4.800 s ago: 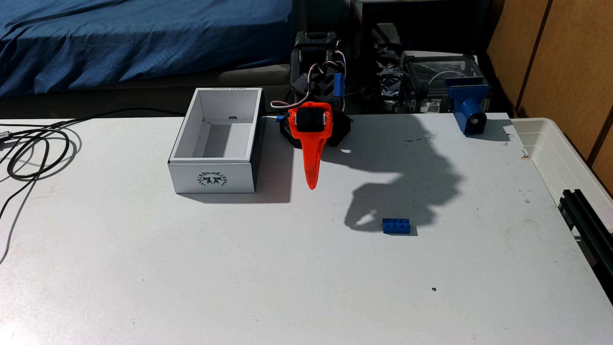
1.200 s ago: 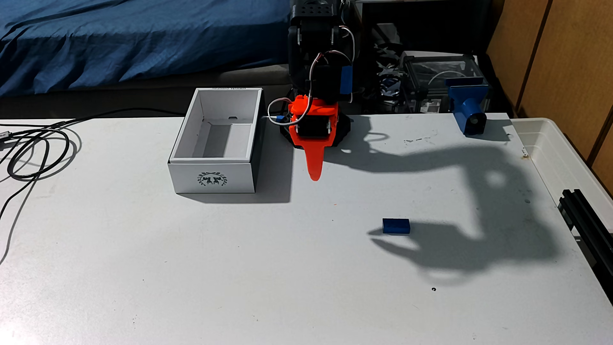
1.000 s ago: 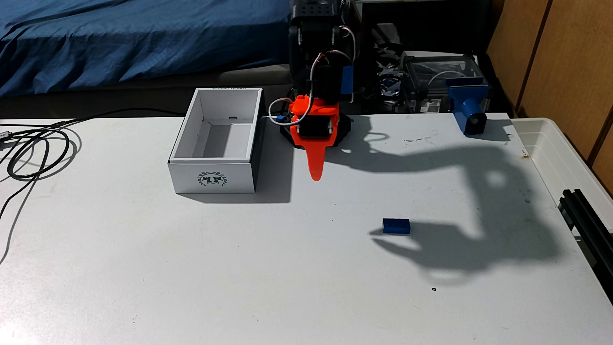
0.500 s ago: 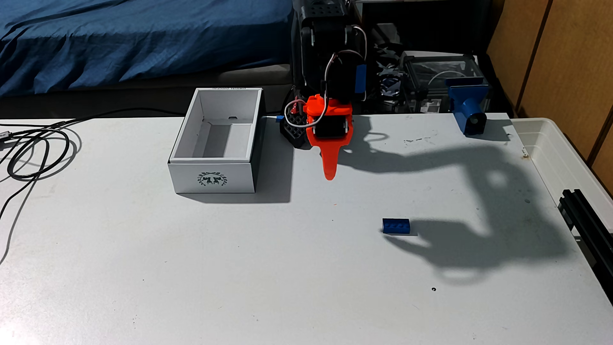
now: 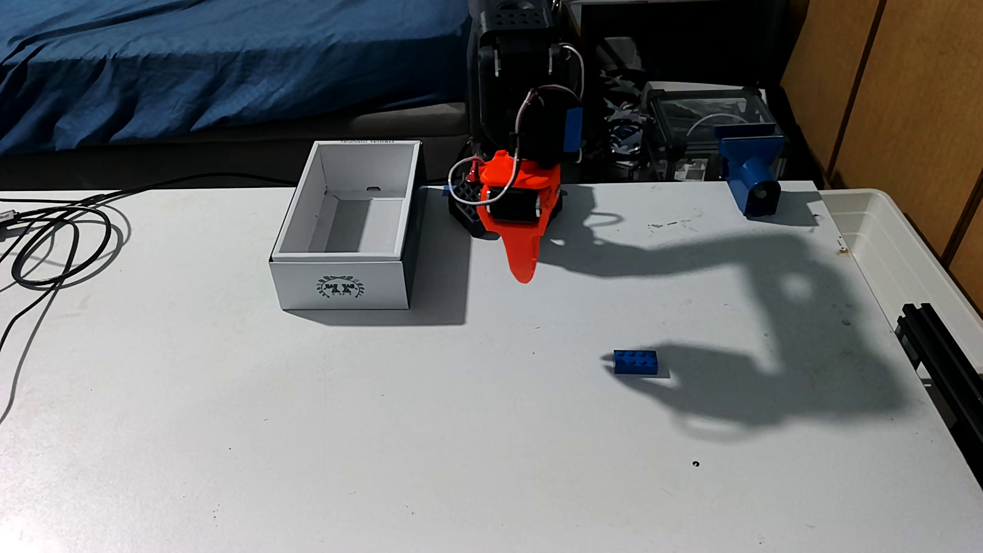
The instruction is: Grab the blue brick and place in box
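Over the last half second the orange gripper [image 5: 524, 276] has twisted slightly above the table (finger spread impossible to tell), well apart from the blue brick [image 5: 635, 362], so grasping remains ahead.

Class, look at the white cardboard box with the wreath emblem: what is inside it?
The white cardboard box shows bare white walls and floor, part shaded grey, with a small slot in the far wall. No brick lies inside. The near wall covers the floor strip just behind it.
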`<state>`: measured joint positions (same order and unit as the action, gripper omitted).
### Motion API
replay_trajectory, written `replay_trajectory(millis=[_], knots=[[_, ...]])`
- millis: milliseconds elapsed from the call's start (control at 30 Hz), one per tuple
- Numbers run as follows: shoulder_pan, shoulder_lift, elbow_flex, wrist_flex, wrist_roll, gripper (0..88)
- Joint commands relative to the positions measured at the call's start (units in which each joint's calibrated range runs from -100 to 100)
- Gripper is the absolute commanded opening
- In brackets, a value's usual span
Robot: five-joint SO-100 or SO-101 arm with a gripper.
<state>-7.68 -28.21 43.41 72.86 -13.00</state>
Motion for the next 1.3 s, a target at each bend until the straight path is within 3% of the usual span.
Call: replay_trajectory(millis=[0, 367, 533, 867, 1000, 1267], knots=[[-2.3, -0.2, -2.1, 0.8, -2.4, 0.6], [-13.3, 0.5, -9.8, 0.4, -8.3, 0.6], [-15.2, 11.2, -18.0, 0.3, -8.4, 0.6], [-15.3, 33.1, -30.6, 0.4, -7.2, 0.6], [-15.4, 34.2, -31.1, 0.4, -2.9, 1.4], [-16.4, 34.8, -30.3, 0.4, -0.5, 6.8]])
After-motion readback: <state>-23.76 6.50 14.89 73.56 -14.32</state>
